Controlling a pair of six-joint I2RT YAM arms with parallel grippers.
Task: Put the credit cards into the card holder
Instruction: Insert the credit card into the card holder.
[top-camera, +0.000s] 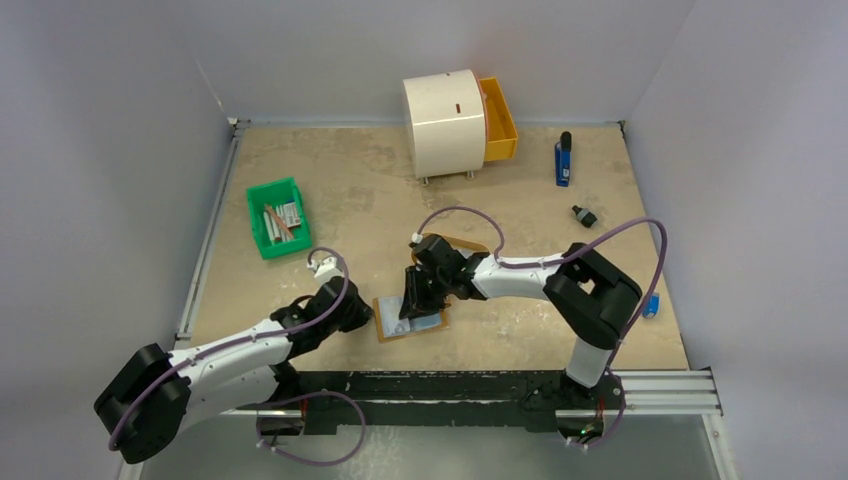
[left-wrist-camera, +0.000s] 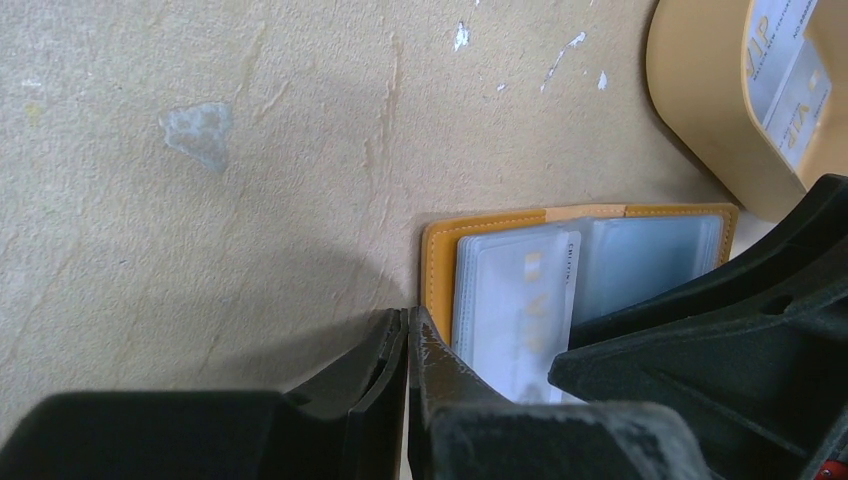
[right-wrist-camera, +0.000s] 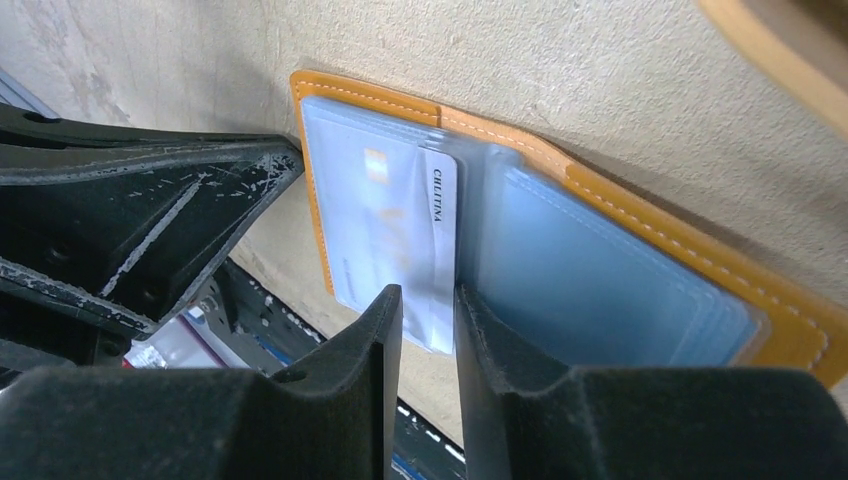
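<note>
1. The table (top-camera: 330, 190) carries a white cabinet (top-camera: 445, 122) at the middle of its far edge. The cabinet's orange drawer (top-camera: 500, 120) is pulled out toward the right edge.
2. A green bin (top-camera: 256, 222) stands close to the left edge and holds sticks.
3. A tan oval tray (left-wrist-camera: 700, 100) sits near the table's centre, just beyond the wallet on the far-edge side. Pale spare cards (left-wrist-camera: 785, 70) printed "VIP" lie in it.
4. The wallet (right-wrist-camera: 610, 205) lies open and flat near the middle of the near edge, clear sleeves facing up.
5. One card (right-wrist-camera: 385, 230) lies in the wallet half nearer the left edge. Most of it is blurred under clear plastic, and one printed strip is sharp.
6. Left gripper (left-wrist-camera: 407, 330): fingers pressed together, tips at the wallet's border nearest the left edge.
7. Right gripper (right-wrist-camera: 428, 310): positioned over the wallet's middle, fingers a narrow slit apart. The card's edge shows in that slit. Whether the fingers pinch the card cannot be told.
</note>
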